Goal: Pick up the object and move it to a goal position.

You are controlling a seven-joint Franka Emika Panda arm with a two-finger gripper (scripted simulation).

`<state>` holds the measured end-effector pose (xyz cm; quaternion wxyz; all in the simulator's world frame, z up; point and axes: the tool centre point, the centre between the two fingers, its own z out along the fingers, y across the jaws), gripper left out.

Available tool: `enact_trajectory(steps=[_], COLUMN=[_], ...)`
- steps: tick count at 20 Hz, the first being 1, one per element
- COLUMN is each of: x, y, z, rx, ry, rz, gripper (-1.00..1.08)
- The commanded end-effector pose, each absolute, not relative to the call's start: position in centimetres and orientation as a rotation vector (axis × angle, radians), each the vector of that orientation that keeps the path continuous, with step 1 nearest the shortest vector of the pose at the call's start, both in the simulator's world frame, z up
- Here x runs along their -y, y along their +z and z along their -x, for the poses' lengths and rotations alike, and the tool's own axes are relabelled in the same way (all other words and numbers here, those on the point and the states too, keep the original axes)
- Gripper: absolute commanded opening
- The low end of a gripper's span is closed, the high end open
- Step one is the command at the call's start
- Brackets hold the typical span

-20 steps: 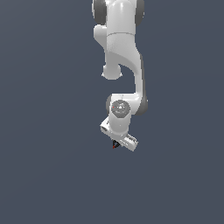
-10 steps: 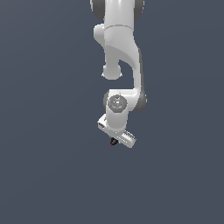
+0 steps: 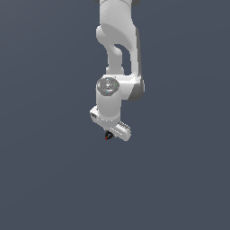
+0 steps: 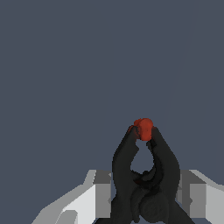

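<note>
The object (image 3: pixel 108 135) is a tiny black item with a small red tip. In the exterior view it hangs just under the white hand of my arm. In the wrist view the object (image 4: pixel 144 175) shows as two black curved prongs that meet at the red tip (image 4: pixel 143 128). It sits between my grey fingers (image 4: pixel 103 192). My gripper (image 4: pixel 146 197) is shut on the object's black body and holds it above the plain grey ground. In the exterior view my gripper (image 3: pixel 109 133) is mostly hidden under the hand.
Only flat dark grey-blue ground (image 3: pixel 54 179) shows around the arm in both views. No other objects, containers or edges are in view.
The hand with the object in it has moved up and toward the exterior view's left. The grip on the object has not changed.
</note>
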<state>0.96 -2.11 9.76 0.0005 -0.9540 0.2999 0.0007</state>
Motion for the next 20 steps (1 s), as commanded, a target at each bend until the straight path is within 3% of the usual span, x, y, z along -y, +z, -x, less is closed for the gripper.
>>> enact_trajectory(steps=[1,20], x=[3.6,15.6], y=[12.1,31.9], z=[-0.1,6.6], rx=[-0.943,-0.943], ry=[0.001,0.002], rz=[2.995,2.993], gripper=[-1.00,-1.00])
